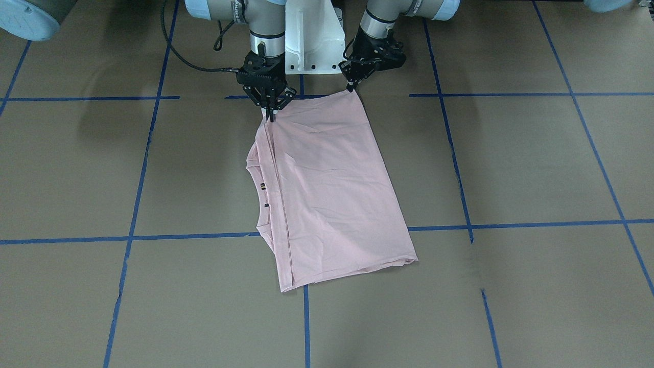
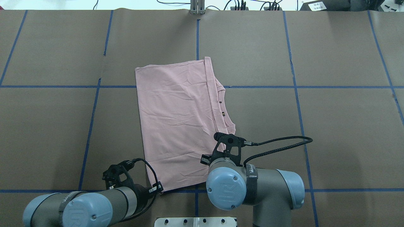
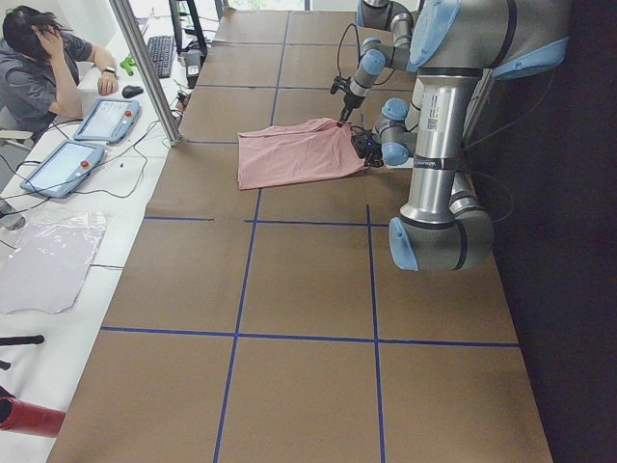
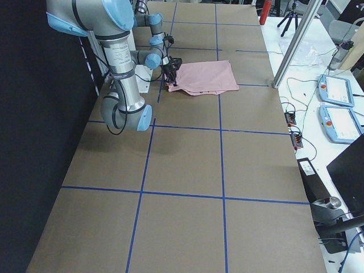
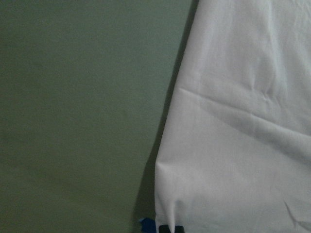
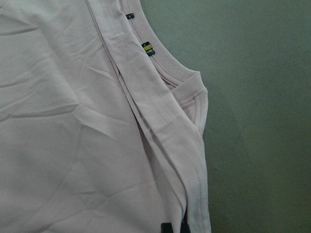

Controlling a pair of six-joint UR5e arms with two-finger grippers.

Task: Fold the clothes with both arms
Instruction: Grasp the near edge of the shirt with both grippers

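The pale pink T-shirt lies folded on the brown table, its plain side up; the Snoopy drawing and lettering are hidden. Its ribbed collar with a small label sticks out on my right side, and shows in the right wrist view. My right gripper is shut on the shirt's near corner by the collar side. My left gripper is shut on the other near corner. The shirt also shows in the overhead view, the left wrist view and the right wrist view.
The white pedestal base stands just behind the shirt's near edge. Blue tape lines cross the brown table. An operator, tablets and a metal post are beyond the table's far side.
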